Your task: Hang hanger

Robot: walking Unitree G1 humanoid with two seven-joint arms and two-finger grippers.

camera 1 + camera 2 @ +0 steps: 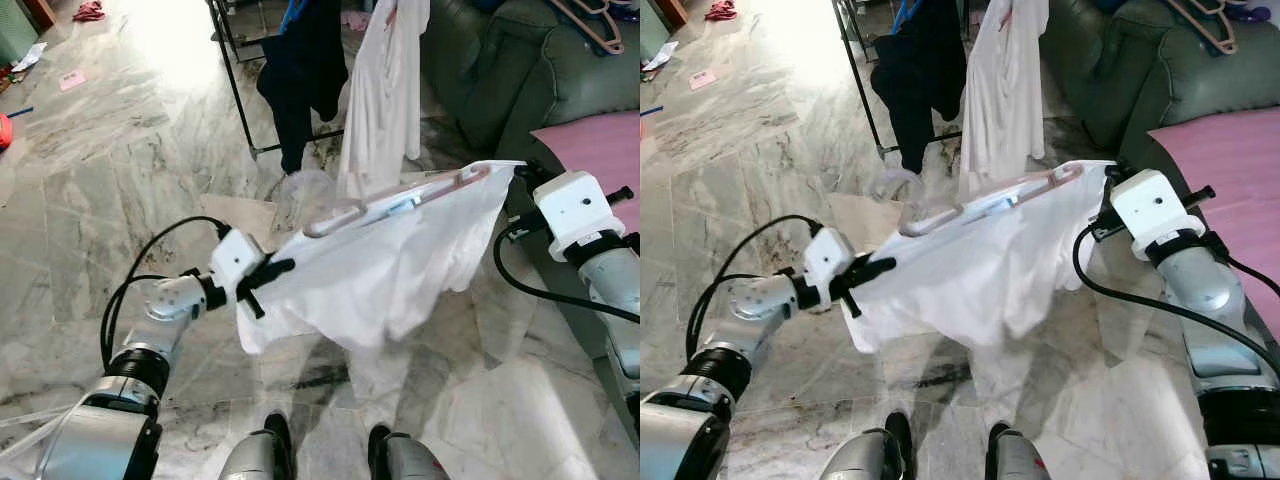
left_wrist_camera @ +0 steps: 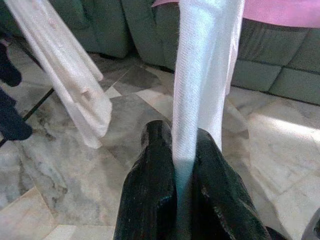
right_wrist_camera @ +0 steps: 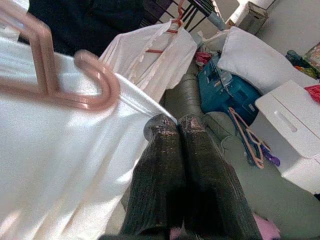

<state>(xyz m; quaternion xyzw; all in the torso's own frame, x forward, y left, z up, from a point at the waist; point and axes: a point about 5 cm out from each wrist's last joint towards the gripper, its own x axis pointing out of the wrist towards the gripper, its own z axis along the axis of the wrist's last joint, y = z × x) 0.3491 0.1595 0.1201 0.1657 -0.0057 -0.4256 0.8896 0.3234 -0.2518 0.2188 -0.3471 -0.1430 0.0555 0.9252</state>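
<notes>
Two hands held one white garment stretched between them above the marble floor. The left hand was clenched on one corner of the cloth; in its wrist view the fabric ran up from between the two black fingers. The right hand was at the opposite corner, and in its wrist view the two fingers lay pressed together beside the cloth edge, so it appeared to pinch the garment there, though the contact itself was hidden.

On top of the stretched cloth lay a pink hanger, with its hook near the right hand. It looked light and stiff, probably of smooth plastic, so it could slide off if the cloth tilted. The garment was soft and thin, sagged in the middle, and would not keep any shape alone. A good place to hold seemed to be the neck of the hanger under the hook, not the cloth.

Farther away stood a black clothes rack with a dark garment and a white shirt hanging. A green sofa with another pink hanger was at the right.
</notes>
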